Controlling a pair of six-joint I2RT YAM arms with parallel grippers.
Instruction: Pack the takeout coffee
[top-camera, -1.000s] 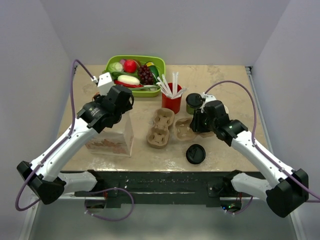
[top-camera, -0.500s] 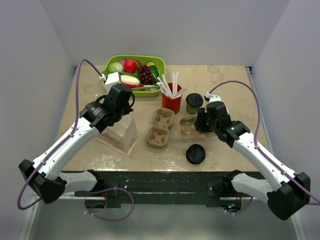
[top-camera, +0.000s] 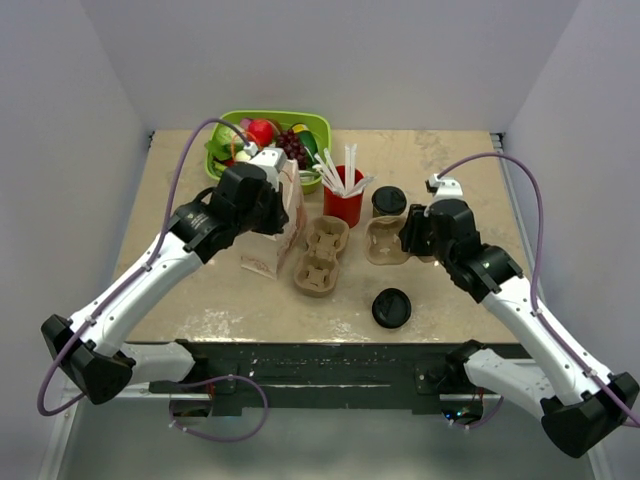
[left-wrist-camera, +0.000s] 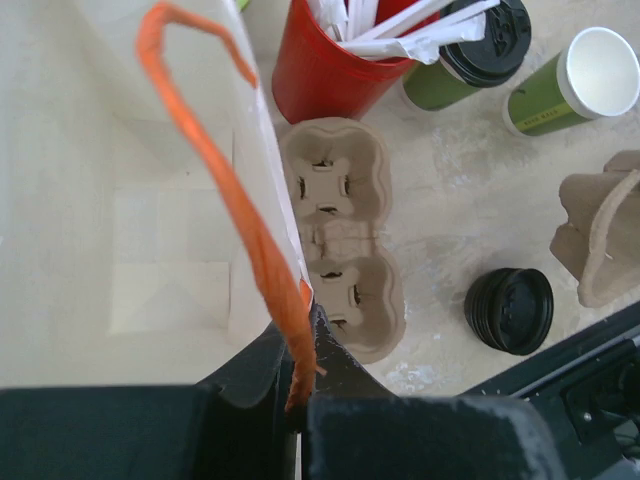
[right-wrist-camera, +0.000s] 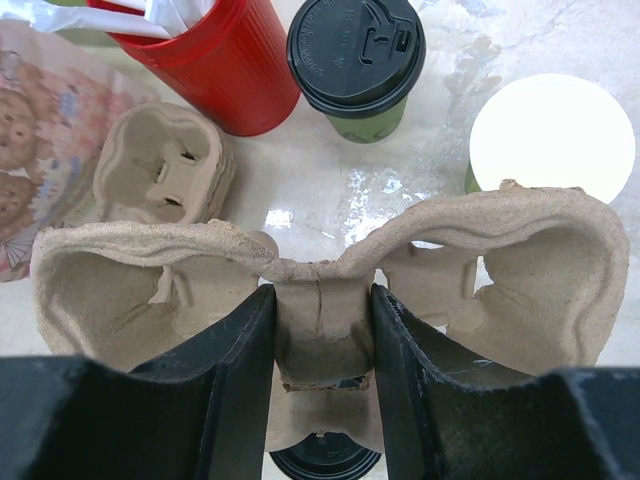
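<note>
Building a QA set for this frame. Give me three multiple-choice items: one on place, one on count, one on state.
1. Where is the loose black lid?
A. on the red cup
B. in the green tray
C. on the table

2. How many cardboard carriers are in view?
A. one
B. two
C. three

3. The left gripper is:
A. shut on the orange handle of the paper bag
B. open
C. shut on a carrier

Key:
1 C: the lid lies flat on bare tabletop near the front edge.
2 B: the flat carrier lies on the table, and the second carrier is clamped in the right gripper.
3 A: the handle runs into its closed fingers.
</note>
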